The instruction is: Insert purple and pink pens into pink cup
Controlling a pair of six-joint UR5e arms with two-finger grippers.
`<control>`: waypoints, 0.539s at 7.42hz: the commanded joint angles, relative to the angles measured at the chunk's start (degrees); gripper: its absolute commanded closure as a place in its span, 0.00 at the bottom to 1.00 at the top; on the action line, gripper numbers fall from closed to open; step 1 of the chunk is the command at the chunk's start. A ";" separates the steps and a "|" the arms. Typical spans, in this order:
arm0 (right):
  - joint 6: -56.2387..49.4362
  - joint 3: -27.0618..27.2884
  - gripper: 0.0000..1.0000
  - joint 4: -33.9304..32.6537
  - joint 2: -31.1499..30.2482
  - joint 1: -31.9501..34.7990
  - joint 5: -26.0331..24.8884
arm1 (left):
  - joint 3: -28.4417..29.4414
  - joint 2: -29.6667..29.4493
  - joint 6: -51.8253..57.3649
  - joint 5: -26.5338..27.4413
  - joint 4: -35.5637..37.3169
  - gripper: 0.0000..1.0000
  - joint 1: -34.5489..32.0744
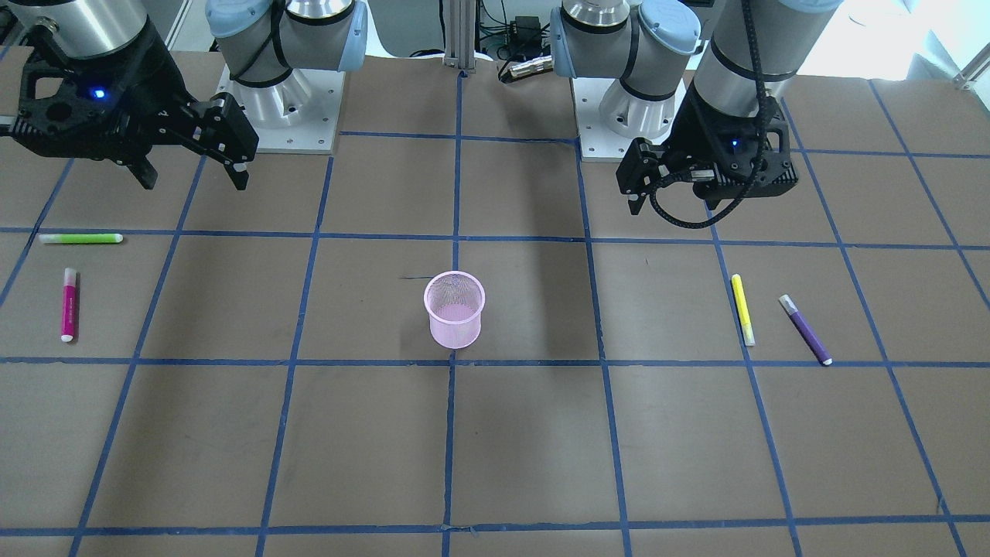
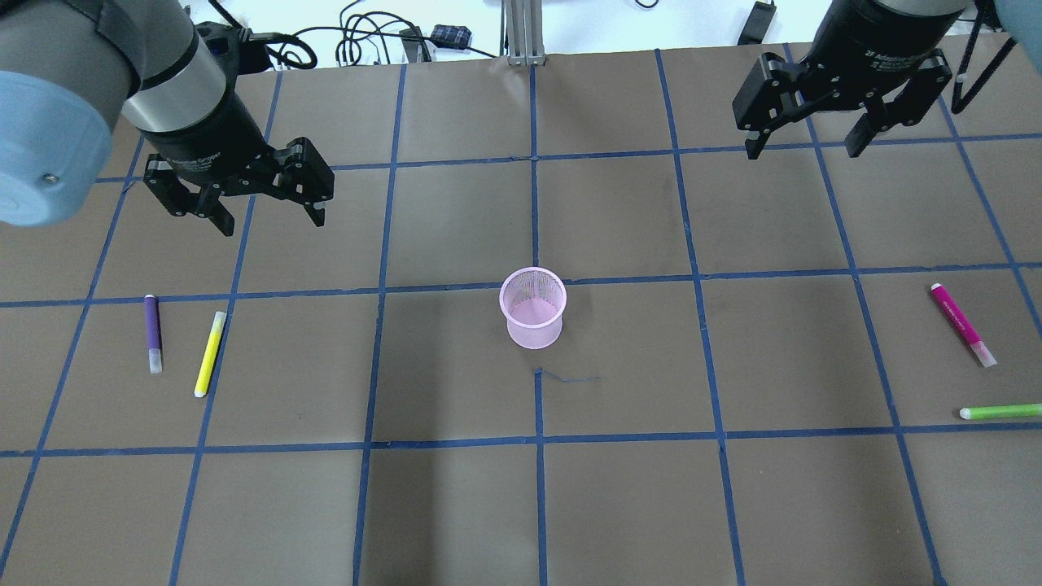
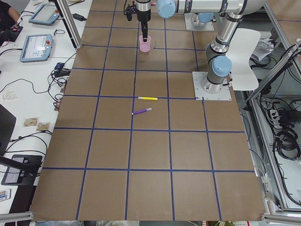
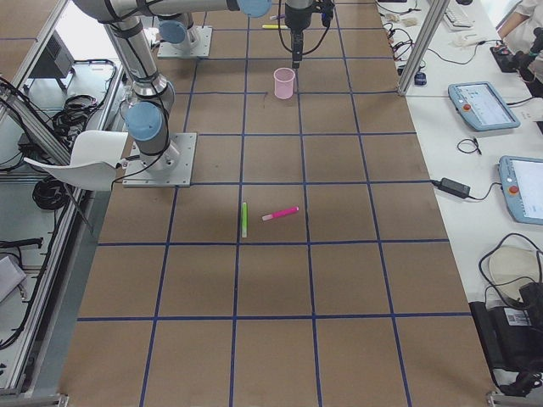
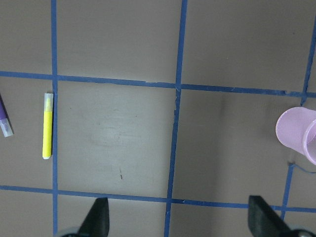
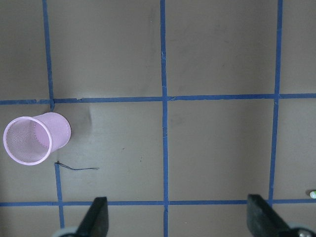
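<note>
Pink cup point(image 2: 532, 308) upright, mid-table, nothing in it. Purple pen point(image 2: 152, 332) flat toward the table's left edge, yellow pen point(image 2: 209, 353) just beside it, apart. Pink pen point(image 2: 962, 324) flat toward the right edge, green pen point(image 2: 1000, 412) near it, closer to the robot's edge. Left gripper point(image 2: 273, 223) hovers beyond the purple pen, jaws wide apart, nothing held. Right gripper point(image 2: 802, 150) up near the far right corner, well apart from the pink pen, jaws wide, nothing held. Table point(image 2: 619, 505) brown with a blue tape grid. Cables point(image 2: 358, 37) past the far edge.
</note>
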 commanded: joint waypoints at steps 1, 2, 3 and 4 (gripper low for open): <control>-1.65 0.88 0.00 0.78 0.17 -0.35 -0.42 | -0.02 0.09 0.00 0.14 0.00 0.00 0.15; -7.33 2.89 0.00 -0.34 0.26 -2.00 -1.47 | -0.02 0.09 0.00 0.23 -0.09 0.00 0.16; -12.52 6.39 0.01 -2.87 0.61 -6.37 -1.66 | 0.07 0.53 0.00 0.15 0.00 0.00 0.16; -21.01 11.29 0.02 -10.38 2.01 -12.16 -1.66 | 0.07 0.70 0.00 0.06 0.17 0.00 0.33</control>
